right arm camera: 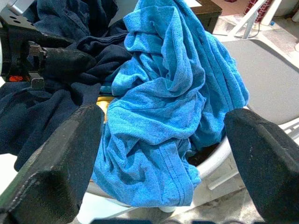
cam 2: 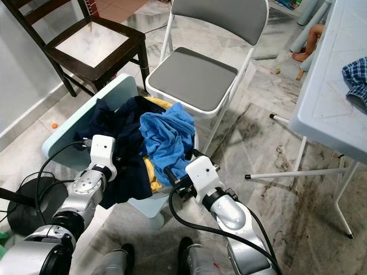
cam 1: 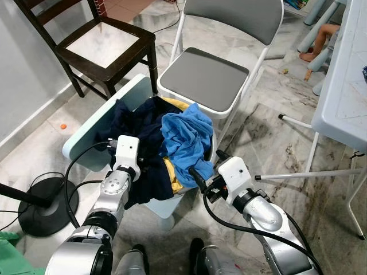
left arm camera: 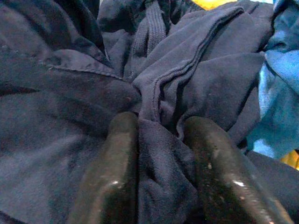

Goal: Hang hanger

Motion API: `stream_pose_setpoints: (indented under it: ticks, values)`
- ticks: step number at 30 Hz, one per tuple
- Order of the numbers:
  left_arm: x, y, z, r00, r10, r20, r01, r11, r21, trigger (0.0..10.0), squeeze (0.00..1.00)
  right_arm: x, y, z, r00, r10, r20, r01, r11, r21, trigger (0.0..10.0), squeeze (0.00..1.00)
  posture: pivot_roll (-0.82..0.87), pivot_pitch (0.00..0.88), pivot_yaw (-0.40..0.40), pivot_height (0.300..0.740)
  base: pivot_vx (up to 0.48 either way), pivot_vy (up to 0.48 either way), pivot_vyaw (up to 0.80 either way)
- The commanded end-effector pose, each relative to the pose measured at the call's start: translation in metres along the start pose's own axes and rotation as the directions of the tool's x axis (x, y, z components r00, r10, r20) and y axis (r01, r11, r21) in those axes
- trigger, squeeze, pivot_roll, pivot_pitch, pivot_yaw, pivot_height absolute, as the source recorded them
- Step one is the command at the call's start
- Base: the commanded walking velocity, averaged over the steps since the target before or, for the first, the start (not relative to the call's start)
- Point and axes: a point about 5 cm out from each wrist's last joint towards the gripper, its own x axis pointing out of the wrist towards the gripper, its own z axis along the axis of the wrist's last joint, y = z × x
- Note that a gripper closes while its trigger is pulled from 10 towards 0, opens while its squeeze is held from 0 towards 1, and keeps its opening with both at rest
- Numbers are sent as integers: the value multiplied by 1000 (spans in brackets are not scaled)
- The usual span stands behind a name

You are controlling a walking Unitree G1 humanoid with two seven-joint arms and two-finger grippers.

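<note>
Between the left pincer's (left arm camera: 161,154) fingers (left arm camera: 112,172) sits a pinched fold of navy cloth (left arm camera: 196,84), in the heap filling the pale basket (cam 1: 86,137). Right pincer (right arm camera: 163,140) is spread wide, facing the blue shirt (cam 1: 183,137) just beyond it. No hanger is visible; lift the navy fold slowly so neighbouring garments slide free rather than spill.

Grey folding chair (cam 1: 203,77), dark wooden chair (cam 1: 106,43)
</note>
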Motion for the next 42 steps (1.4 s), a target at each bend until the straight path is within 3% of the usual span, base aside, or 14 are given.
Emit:
stream_pose_setpoints:
  ticks: [1, 7, 14, 16, 18, 21, 22, 25, 32, 36, 38, 39, 40, 42]
  values:
    - [-6, -4, -15, 998, -23, -57, 24, 1000, 6, 0, 0, -1, 2, -5, 1000, 6, -19, -6, 1000, 4, 10000, 0, 114, 324, -51, 740, 0, 0, 0]
    - [-10, -8, -18, 998, -42, -44, 42, 999, 12, 0, 0, -1, 2, -6, 1000, 8, -21, -8, 1000, 4, 10000, 0, 114, 324, -49, 740, 0, 0, 0]
    - [-22, -3, -14, 997, -42, 63, 41, 999, 20, 0, 0, 0, 1, -7, 1000, 0, -24, 0, 1000, 3, 10000, 0, 124, 316, -47, 740, 0, 0, 0]
    - [-26, -1, -11, 995, -37, 97, 35, 999, 23, 0, 0, 1, 1, -8, 1000, 0, -23, 0, 1000, 3, 10000, 0, 130, 314, -47, 740, 0, 0, 0]
    - [-33, 5, 3, 978, -2, 209, -3, 1000, 23, 0, 0, 4, 0, -7, 1000, 2, -19, -2, 1000, 3, 10000, 0, 141, 310, -51, 740, 0, 0, 0]
    - [-36, 8, 12, 965, 12, 262, -24, 999, 41, 0, 0, 5, 0, -6, 1000, 4, -16, -4, 1000, 2, 10000, 0, 149, 307, -52, 740, 0, 0, 0]
    - [-38, 12, 27, 942, 39, 333, -57, 997, 44, 0, 0, 7, 0, -6, 1000, 6, -13, -6, 1000, 1, 10000, 0, 154, 304, -52, 740, 0, 0, 0]
    - [-36, 17, 55, 899, 62, 433, -95, 994, 54, 0, 0, 10, -1, -6, 1000, 7, -10, -7, 1000, 1, 10000, 0, 164, 297, -53, 740, 0, 0, 0]
    - [-30, 16, 104, 825, 65, 562, -115, 992, 53, 0, 0, 15, -1, -6, 1000, 8, -1, -8, 1000, 0, 10000, 0, 168, 283, -50, 740, 0, 0, 0]
    - [-27, 10, 142, 755, 54, 653, -109, 993, 44, 0, 0, 18, -2, -5, 1000, 0, 6, 0, 1000, -3, 10000, 0, 167, 268, -41, 740, 0, 0, 0]
    - [-34, -5, 177, 668, -16, 744, -44, 997, 62, 0, 0, 19, -3, -5, 1000, -9, 10, 9, 1000, -4, 10000, 0, 161, 261, -35, 740, 0, 0, 0]
    - [-34, -5, 177, 668, -16, 744, -44, 997, 62, 0, 0, 19, -3, -5, 1000, -9, 10, 9, 1000, -4, 10000, 0, 161, 261, -35, 740, 0, 0, 0]
    - [-40, -11, 188, 634, -55, 772, -15, 996, 84, 0, 0, 20, -3, -5, 1000, -12, 12, 12, 1000, -5, 10000, 0, 161, 259, -32, 740, 0, 0, 0]
    - [-43, -13, 192, 618, -76, 783, 5, 996, 92, 0, 0, 19, -4, -5, 1000, -15, 13, 16, 1000, -5, 10000, 0, 161, 259, -32, 740, 0, 0, 0]
